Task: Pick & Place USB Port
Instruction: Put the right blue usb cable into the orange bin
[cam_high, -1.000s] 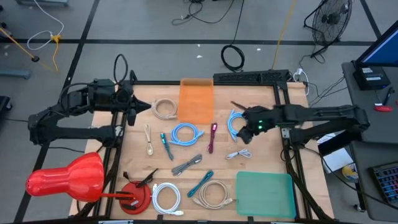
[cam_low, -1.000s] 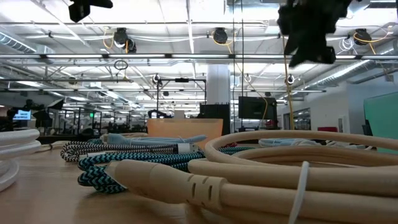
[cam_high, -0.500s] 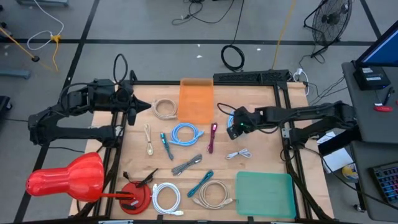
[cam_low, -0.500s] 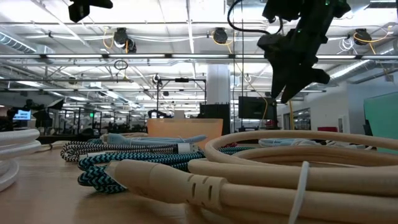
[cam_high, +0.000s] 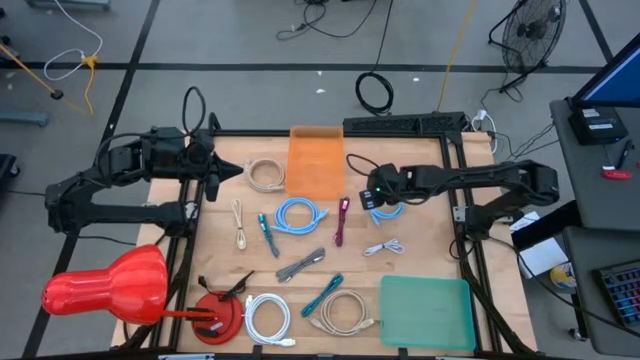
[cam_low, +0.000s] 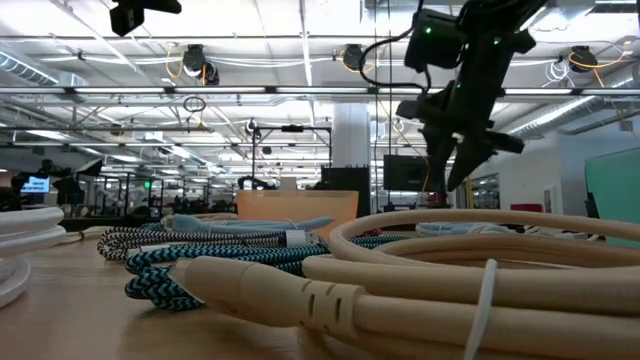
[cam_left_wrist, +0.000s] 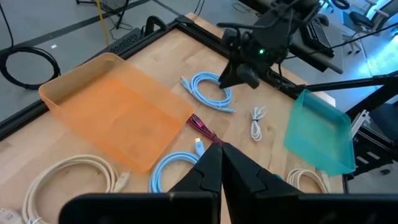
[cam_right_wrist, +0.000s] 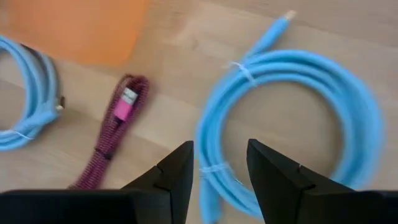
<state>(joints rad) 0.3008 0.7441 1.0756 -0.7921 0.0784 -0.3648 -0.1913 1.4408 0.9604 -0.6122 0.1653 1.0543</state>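
A wooden table (cam_high: 420, 255) carries an orange tray (cam_high: 315, 160), a green tray (cam_high: 427, 312), blue coils (cam_high: 298, 215), cream coils (cam_high: 266, 175), a white coil (cam_high: 267, 318), a magenta cable (cam_high: 341, 221), and the base of a red desk lamp.

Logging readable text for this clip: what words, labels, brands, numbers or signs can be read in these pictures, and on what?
None can be read.
Flat orange plastic tray: no marking.
Flat green plastic tray: no marking.
Coiled light-blue cable under the right end effector: no print visible.
Lit screens far across the room: too small to read.
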